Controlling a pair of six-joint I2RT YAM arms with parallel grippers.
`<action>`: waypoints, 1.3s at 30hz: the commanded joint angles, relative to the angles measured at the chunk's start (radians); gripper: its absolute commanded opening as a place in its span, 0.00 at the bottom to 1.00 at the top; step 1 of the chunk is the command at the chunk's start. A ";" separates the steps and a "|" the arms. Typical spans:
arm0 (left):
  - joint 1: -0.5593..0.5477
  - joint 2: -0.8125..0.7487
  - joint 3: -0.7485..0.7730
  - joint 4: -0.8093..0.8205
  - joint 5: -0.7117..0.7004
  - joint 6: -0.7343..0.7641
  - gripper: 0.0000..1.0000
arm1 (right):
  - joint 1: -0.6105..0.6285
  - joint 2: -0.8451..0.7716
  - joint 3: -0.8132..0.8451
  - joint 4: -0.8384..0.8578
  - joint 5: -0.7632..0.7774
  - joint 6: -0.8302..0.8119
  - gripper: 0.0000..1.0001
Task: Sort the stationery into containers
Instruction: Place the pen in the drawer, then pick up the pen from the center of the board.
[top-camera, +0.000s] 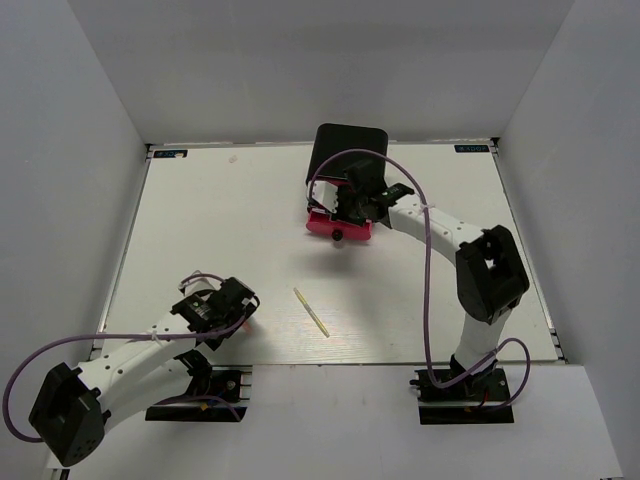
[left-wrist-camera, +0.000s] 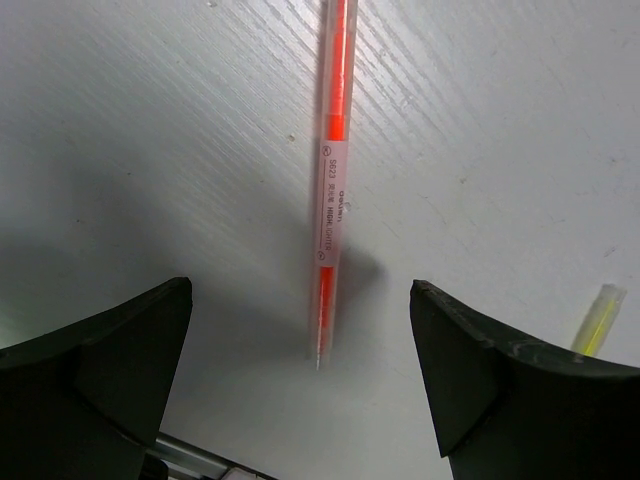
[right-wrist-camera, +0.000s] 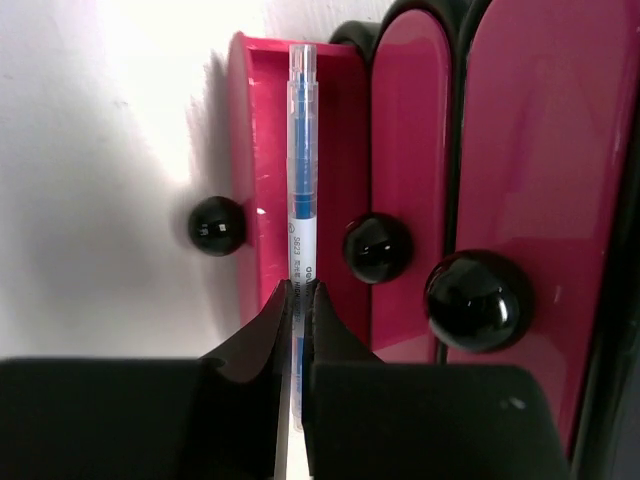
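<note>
The black cabinet (top-camera: 350, 142) stands at the far middle of the table, its lowest pink drawer (top-camera: 340, 228) pulled out. My right gripper (top-camera: 357, 205) is shut on a thin blue stick pen (right-wrist-camera: 301, 170) and holds it over the open drawer (right-wrist-camera: 247, 130), lengthwise along it. The two upper drawers (right-wrist-camera: 540, 140) are closed. My left gripper (left-wrist-camera: 300, 350) is open just above the table, with the near end of a thin red-orange pen (left-wrist-camera: 332, 190) between its fingers, untouched. A thin yellow stick (top-camera: 311, 312) lies to its right and also shows in the left wrist view (left-wrist-camera: 598, 320).
Round black knobs (right-wrist-camera: 477, 300) stick out from the drawer fronts close to my right fingers. White walls enclose the table on three sides. The left arm (top-camera: 130, 365) lies low over the near left corner.
</note>
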 joint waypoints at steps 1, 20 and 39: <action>0.003 -0.011 -0.002 0.027 -0.017 0.005 1.00 | -0.010 0.031 0.018 0.080 0.053 -0.070 0.00; 0.003 0.047 -0.011 0.037 -0.008 0.015 0.97 | -0.012 -0.004 0.022 0.029 -0.018 -0.023 0.38; 0.003 0.410 0.122 0.044 0.086 0.120 0.51 | -0.042 -0.430 -0.274 0.050 -0.222 0.110 0.45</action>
